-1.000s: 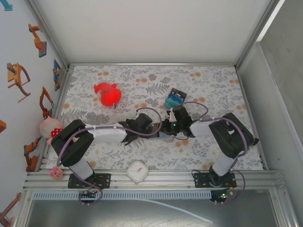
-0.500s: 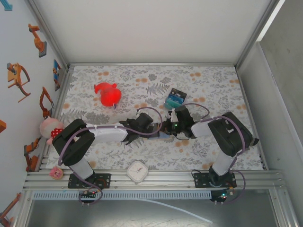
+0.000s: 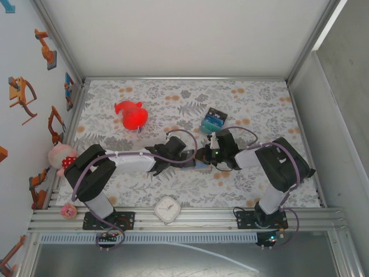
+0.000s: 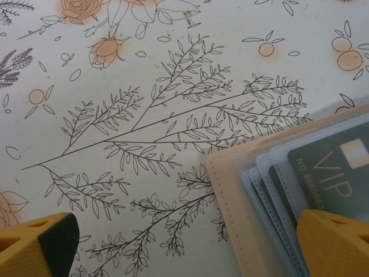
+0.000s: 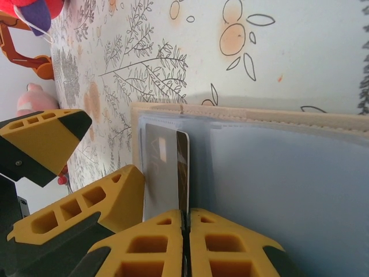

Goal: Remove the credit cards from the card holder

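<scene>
Worktop [image 3: 259, 104]: was covered by a pale cloth printed with leaves and orange flowers.
Card holder [image 5: 248, 112]: lay open and flat near the middle of the worktop, under the two wrists where the arms met. It showed a tan stitched border and clear, bluish sleeves.
Credit card [image 5: 164, 173]: a thin pale-faced card with a dark edge lay at one end of the card holder, over the sleeves. Its near edge ran into the right tool.
VIP card [image 4: 328, 173]: was dark teal with pale lettering and sat inside a stepped row of sleeves, seen from the left wrist.
Right tool [image 5: 184, 219]: the yellow fingers were pressed together with only a thin seam between them, pinching the near edge of the credit card.
Left tool [image 4: 184, 245]: the jaws were spread wide and held nothing. One finger was over bare cloth and the other over the sleeves; contact could not be told.
Blue-and-teal block [image 3: 211, 120]: sat just beyond the right tool.
Red toy [image 3: 131, 115]: sat on the far left part of the cloth, well apart from the tools.
White clock [image 3: 168, 209]: lay at the near edge, between the arm bases.
</scene>
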`<state>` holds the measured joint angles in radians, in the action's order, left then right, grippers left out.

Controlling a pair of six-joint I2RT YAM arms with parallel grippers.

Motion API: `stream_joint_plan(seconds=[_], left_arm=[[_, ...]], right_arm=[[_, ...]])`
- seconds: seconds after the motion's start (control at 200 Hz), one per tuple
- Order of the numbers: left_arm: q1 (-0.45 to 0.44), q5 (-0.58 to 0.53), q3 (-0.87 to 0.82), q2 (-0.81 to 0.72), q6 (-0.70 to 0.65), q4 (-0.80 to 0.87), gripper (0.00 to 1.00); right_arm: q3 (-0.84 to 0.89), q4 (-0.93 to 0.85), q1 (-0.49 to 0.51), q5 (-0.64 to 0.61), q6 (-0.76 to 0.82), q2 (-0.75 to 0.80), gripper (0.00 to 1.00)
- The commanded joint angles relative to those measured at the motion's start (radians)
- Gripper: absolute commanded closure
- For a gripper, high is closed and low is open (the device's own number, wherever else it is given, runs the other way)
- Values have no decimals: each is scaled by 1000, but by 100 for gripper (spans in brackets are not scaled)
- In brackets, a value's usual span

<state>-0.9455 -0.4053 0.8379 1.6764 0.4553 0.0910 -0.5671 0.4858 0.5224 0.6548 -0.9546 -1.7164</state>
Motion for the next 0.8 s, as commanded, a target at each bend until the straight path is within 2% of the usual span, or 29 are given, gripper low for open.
stream_joint_plan(seconds=[0.0, 0.796], left_arm=[[13, -3, 10, 25, 8, 66, 3], [15, 3, 18, 39, 17, 76, 3]], right_arm=[[21, -16, -15, -4, -1, 11, 92], [44, 63, -18, 33, -26, 28, 87]])
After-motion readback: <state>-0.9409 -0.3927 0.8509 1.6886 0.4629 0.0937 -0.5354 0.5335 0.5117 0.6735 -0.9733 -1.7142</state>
